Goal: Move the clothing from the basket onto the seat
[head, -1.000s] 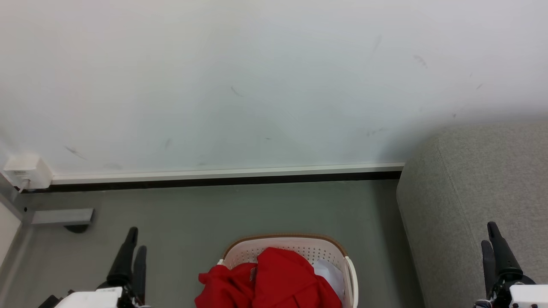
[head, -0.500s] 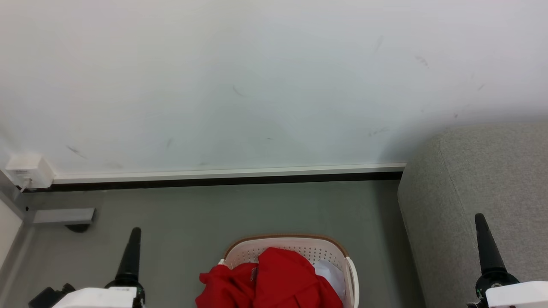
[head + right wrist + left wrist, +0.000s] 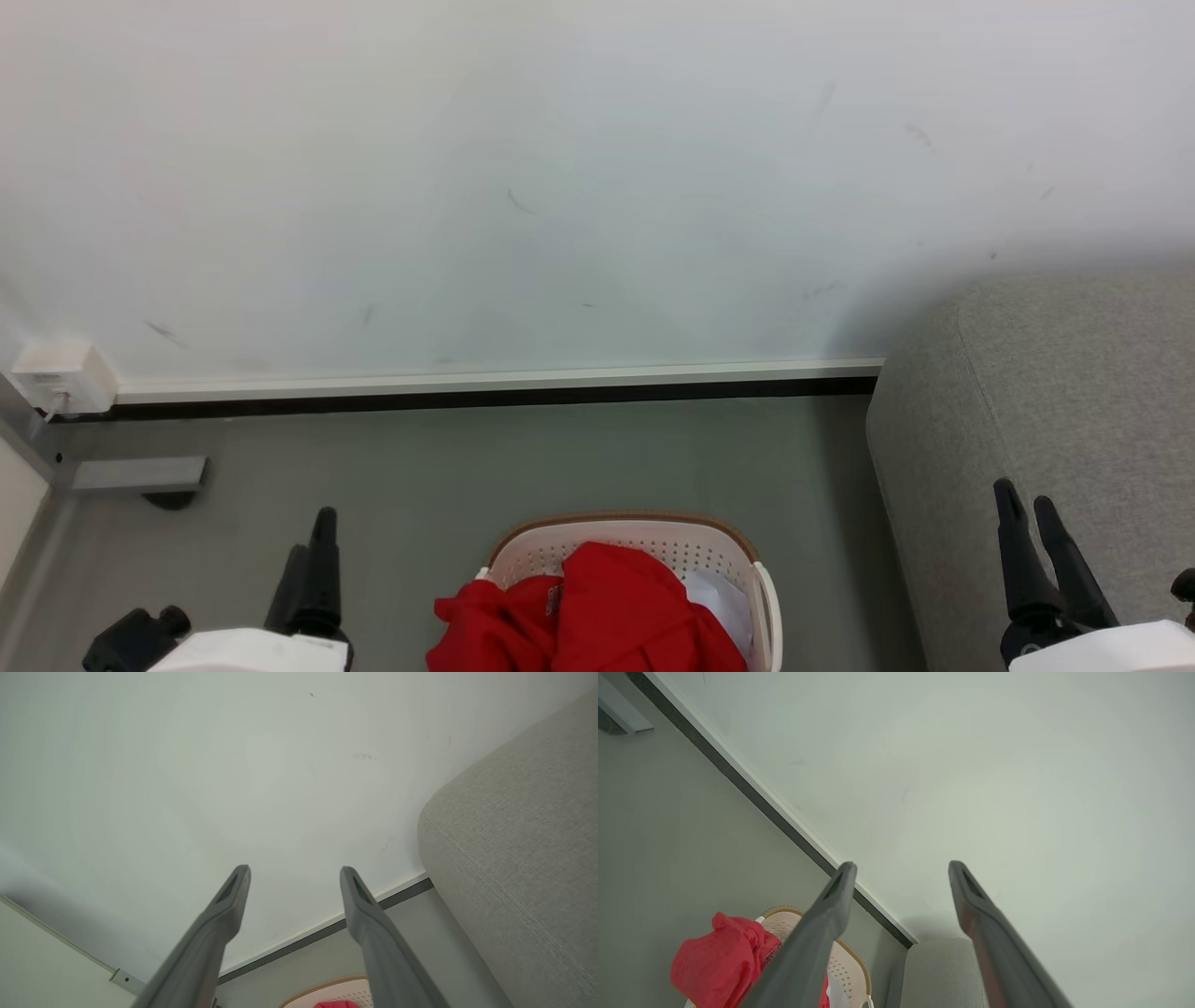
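Observation:
Red clothing (image 3: 588,611) is heaped in the white perforated basket (image 3: 644,541) with a brown rim, on the floor at the bottom middle of the head view. The left wrist view shows the clothing (image 3: 719,963) in the basket (image 3: 847,970) at lower left. The grey seat (image 3: 1046,401) rises on the right; its rounded edge (image 3: 514,849) also shows in the right wrist view. My left gripper (image 3: 313,532) hangs open and empty left of the basket. Over the seat's edge my right gripper (image 3: 1025,499) stands open, holding nothing.
A white wall with a dark baseboard (image 3: 485,394) runs behind the basket. A white socket box (image 3: 61,375) and a grey metal foot (image 3: 140,474) sit at the far left. Something pale white (image 3: 724,597) lies in the basket beside the red clothing.
Both grippers have turned about their wrists and shifted inward: the left one rightward and lower, the right one leftward. Basket and clothing have not moved.

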{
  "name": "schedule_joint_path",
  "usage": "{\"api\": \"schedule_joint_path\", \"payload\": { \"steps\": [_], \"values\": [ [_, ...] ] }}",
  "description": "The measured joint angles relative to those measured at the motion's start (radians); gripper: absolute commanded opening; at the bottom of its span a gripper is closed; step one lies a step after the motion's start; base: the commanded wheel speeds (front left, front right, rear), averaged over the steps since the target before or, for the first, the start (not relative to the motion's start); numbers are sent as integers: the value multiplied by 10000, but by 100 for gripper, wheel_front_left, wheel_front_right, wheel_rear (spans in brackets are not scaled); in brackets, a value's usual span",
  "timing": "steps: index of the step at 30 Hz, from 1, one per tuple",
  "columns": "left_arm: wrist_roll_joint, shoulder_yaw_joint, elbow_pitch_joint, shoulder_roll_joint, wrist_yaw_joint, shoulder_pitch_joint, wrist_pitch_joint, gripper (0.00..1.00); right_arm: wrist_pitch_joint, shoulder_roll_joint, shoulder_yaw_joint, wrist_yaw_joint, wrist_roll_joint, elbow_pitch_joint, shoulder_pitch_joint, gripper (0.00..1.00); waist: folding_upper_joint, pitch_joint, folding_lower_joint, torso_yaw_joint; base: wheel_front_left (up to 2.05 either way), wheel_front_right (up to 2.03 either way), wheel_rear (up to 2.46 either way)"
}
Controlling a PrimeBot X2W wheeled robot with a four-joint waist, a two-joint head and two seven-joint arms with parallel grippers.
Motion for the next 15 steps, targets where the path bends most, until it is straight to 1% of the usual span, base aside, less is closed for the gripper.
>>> {"api": "schedule_joint_path", "payload": {
  "steps": [15],
  "values": [
    [2383, -119, 25, 6, 155, 123, -518, 100, -173, 265, 79, 0, -2629, 650, -14, 100, 0, -19, 0, -60, 0, 0, 0]
  ]
}}
